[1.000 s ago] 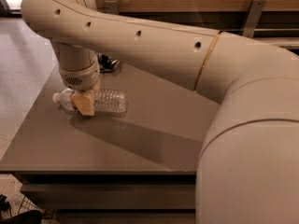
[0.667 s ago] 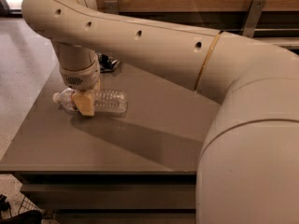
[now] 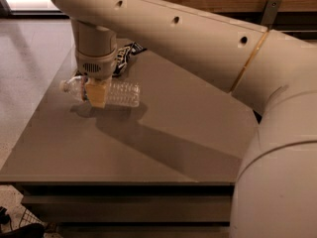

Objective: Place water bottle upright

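The water bottle [image 3: 121, 93] is a clear ribbed plastic bottle lying horizontally, with its white cap [image 3: 64, 86] pointing left. My gripper [image 3: 97, 97] comes down from above and is shut on the bottle's middle, near the neck end. One tan finger [image 3: 98, 94] shows across the front of the bottle. The bottle hangs a little above the grey table [image 3: 163, 138], with its shadow on the tabletop just below it. The label is hidden behind the finger.
A crumpled dark snack wrapper [image 3: 127, 55] lies on the table just behind the gripper. My large beige arm [image 3: 208, 38] spans the upper right. The table's left edge is close to the bottle's cap, with tiled floor [image 3: 25, 58] beyond.
The gripper has risen with the bottle in it. The bottle was resting on the tabletop and is now held a little above it, still horizontal.
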Tool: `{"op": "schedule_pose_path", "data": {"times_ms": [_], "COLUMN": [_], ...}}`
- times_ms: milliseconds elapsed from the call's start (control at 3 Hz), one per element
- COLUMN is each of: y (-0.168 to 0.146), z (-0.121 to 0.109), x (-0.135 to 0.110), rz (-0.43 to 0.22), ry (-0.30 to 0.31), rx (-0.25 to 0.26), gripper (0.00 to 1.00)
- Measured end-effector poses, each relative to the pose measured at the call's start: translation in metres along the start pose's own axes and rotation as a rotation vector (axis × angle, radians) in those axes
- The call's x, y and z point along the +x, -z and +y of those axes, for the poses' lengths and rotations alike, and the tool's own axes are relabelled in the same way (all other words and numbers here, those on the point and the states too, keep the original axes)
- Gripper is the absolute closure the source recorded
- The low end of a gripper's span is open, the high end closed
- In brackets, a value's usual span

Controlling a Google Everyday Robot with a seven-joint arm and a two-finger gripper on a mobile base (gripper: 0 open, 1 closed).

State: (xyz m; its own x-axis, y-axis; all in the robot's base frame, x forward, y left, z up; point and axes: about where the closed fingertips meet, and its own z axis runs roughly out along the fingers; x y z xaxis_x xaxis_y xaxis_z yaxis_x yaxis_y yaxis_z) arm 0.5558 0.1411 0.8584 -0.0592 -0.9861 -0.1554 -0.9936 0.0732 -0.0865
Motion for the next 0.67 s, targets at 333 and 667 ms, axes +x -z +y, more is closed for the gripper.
{"op": "schedule_pose_path", "data": {"times_ms": [333, 667], "y": [0.032, 0.046], "z": [-0.019, -0.032], "x": [0.000, 0.004], "rz": [-0.135, -0.329], "ry": [0.024, 0.048], "rx": [0.004, 0.011], "gripper": [1.00, 1.00]}}
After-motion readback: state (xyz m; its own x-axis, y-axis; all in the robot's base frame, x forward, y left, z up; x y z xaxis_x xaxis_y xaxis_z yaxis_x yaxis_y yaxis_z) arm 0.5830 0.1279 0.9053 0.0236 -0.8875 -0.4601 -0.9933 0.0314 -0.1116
